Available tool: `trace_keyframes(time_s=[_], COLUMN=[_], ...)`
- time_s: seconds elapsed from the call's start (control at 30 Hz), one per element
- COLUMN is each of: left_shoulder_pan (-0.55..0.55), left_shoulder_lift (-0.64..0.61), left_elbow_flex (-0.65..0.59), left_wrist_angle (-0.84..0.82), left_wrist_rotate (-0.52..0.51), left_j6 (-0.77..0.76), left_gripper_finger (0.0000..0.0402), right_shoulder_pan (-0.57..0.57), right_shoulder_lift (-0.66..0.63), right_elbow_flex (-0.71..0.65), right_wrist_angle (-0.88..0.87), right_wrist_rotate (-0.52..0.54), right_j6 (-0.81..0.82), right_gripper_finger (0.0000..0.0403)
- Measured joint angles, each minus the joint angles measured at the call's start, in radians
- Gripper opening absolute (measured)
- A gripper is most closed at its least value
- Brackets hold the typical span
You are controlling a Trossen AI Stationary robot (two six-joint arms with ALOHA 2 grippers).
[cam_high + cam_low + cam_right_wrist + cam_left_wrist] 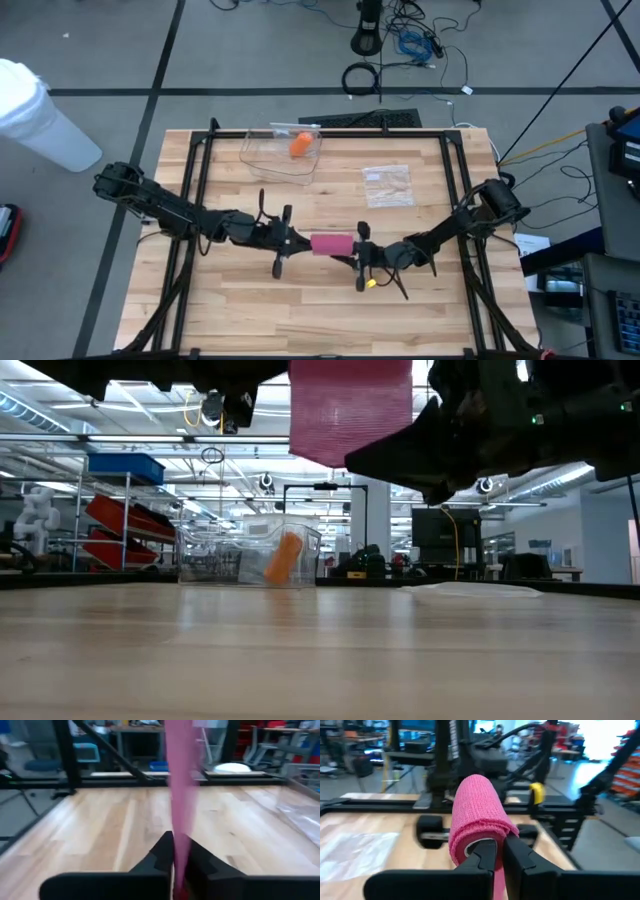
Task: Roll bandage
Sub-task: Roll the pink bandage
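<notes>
Bandage [331, 244] held above table [300, 300] centre, between both arms. Left gripper [499, 851] clamped on roll's core; right gripper [177, 855] pinching loose tail below roll. Mostly wound, judging by thick roll; tail still to wind. Beyond roll: clear bin [281, 152], plastic bag [386, 184]. Workshop shelving behind.

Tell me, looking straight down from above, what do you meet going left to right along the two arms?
Left gripper → pink bandage roll held between them → right gripper, with a yellow tag beside its lower finger.
</notes>
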Motion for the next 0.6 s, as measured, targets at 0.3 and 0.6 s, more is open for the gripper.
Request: trace_keyframes(time_s=[0.3,0.6], left_shoulder_pan=[-0.019,-0.015], left_shoulder_lift=[0.000,0.000], left_elbow_flex=[0.000,0.000], left_wrist_angle=[0.004,-0.133], left_wrist_rotate=[0.080,0.238], left_j6=[-0.019,-0.010], left_gripper_finger=[0.0013,0.0013], right_shoulder_pan=[0.000,0.002], right_shoulder_lift=[-0.001,-0.002], right_elbow_flex=[0.000,0.000], right_wrist_angle=[0.058,0.202], right_wrist_rotate=[0.142,0.291], right_j6=[-0.110,-0.395], right_gripper_finger=[0.0000,0.0000])
